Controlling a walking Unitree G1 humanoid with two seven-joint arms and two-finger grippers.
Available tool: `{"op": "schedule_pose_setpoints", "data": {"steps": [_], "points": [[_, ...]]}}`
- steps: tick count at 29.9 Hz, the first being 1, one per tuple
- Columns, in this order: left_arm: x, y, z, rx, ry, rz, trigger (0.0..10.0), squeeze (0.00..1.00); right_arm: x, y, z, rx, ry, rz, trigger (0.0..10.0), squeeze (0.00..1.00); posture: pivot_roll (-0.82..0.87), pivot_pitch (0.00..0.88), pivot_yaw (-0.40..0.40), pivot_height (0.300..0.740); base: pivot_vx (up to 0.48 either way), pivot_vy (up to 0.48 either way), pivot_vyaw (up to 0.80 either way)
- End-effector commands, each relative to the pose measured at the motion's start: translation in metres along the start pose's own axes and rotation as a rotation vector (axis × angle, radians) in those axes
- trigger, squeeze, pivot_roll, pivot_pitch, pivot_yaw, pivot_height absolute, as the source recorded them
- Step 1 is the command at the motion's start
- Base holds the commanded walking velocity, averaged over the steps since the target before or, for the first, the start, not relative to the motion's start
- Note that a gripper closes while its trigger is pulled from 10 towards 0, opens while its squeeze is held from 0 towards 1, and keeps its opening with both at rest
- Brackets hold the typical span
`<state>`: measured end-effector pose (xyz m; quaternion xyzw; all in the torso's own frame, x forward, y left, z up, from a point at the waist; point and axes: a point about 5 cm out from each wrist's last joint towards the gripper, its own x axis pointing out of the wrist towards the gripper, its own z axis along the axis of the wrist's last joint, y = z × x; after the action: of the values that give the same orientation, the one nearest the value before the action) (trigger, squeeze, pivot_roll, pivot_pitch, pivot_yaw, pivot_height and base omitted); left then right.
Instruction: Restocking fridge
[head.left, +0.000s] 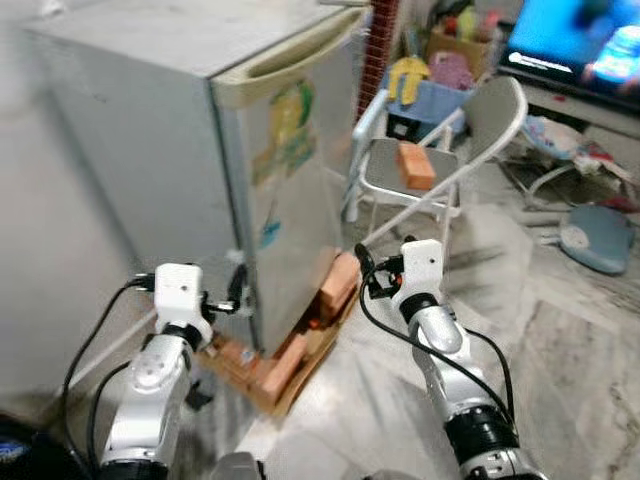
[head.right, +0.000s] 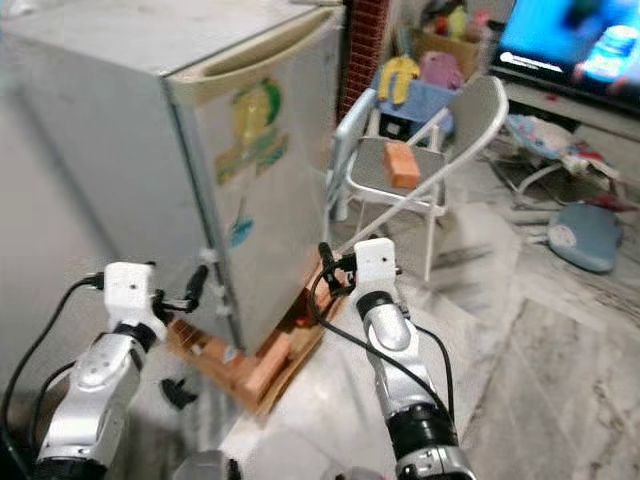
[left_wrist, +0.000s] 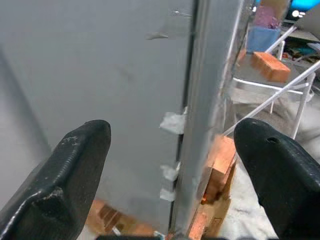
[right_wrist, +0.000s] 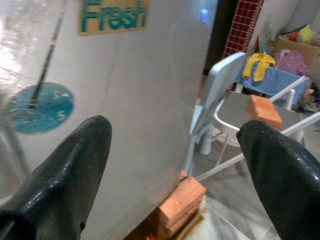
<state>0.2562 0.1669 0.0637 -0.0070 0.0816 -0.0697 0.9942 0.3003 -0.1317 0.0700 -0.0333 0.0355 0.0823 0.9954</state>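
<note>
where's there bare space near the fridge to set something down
Bare marble floor lies between the fridge, the folding chair and the blue cushion. The chair seat beside the orange block is partly free. Bricks crowd the fridge's base.

The television (head.left: 585, 40) is blurred and cut off at the edge.

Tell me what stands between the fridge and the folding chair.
In the left eye view, a pale blue small chair stands between the fridge and the folding chair. Lower down, bricks stick out from under the fridge.
</note>
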Motion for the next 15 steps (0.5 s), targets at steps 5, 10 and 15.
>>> {"op": "schedule_pose_setpoints", "data": {"steps": [5,10,15], "points": [[0.002,-0.005,0.000,0.024,0.002,-0.007,10.0,0.00,-0.003,-0.007,-0.004,0.002,0.030,-0.040,10.0,0.00,0.13,0.020,-0.033,0.740,0.000,0.000,0.00],[0.008,-0.007,0.000,0.064,0.021,-0.019,10.0,0.00,-0.006,-0.007,-0.008,0.000,0.058,-0.059,10.0,0.00,0.12,0.030,-0.033,0.740,0.000,0.000,-0.48],[0.014,0.000,0.006,0.060,0.003,0.001,10.0,0.00,-0.011,-0.011,-0.011,-0.012,0.069,-0.061,10.0,0.00,0.11,0.035,-0.035,0.740,0.000,0.000,-0.80]]}}
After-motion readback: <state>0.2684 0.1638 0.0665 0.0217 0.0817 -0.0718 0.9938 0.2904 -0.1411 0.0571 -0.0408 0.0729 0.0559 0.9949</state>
